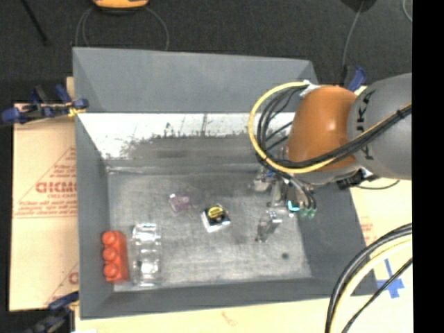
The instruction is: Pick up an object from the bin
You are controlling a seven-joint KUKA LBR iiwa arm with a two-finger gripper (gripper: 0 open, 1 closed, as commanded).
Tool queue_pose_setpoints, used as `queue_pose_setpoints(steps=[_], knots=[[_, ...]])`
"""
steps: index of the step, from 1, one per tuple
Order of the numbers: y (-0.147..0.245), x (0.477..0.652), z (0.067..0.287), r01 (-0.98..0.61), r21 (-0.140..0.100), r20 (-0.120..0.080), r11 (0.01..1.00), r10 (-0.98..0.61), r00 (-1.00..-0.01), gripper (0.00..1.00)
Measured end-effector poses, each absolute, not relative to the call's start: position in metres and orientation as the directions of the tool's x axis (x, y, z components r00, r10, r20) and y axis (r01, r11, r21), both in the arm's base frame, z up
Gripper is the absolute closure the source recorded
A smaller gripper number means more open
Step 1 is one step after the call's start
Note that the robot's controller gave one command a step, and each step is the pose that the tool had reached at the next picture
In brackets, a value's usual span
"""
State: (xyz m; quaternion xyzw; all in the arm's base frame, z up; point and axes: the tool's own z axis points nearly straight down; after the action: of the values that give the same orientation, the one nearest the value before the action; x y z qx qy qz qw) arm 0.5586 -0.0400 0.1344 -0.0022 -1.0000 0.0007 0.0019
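Observation:
My gripper (266, 229) hangs low over the bare bin floor in the right half of the bin, below the orange-covered wrist. Nothing shows in it. The nearest loose thing is a small white block with a yellow and black top (216, 218), lying a short way to the gripper's left. Further left lies a small pale purple translucent piece (180, 202).
In the bin's front left corner lie an orange-red bumpy piece (114, 256) and, beside it, a clear plastic piece (146, 252). The arm and its looped cables hang over the bin's right side. The bin's sloping walls rise all around.

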Motion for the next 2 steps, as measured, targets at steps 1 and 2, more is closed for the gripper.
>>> queue_pose_setpoints(steps=[1,2], knots=[[0.0273,0.5784,0.0726,-0.11,-0.004,-0.008,0.994,-0.11,-0.994,0.0],[0.0265,0.5817,0.0773,-0.107,-0.003,-0.02,0.994,-0.107,-0.994,1.0]])
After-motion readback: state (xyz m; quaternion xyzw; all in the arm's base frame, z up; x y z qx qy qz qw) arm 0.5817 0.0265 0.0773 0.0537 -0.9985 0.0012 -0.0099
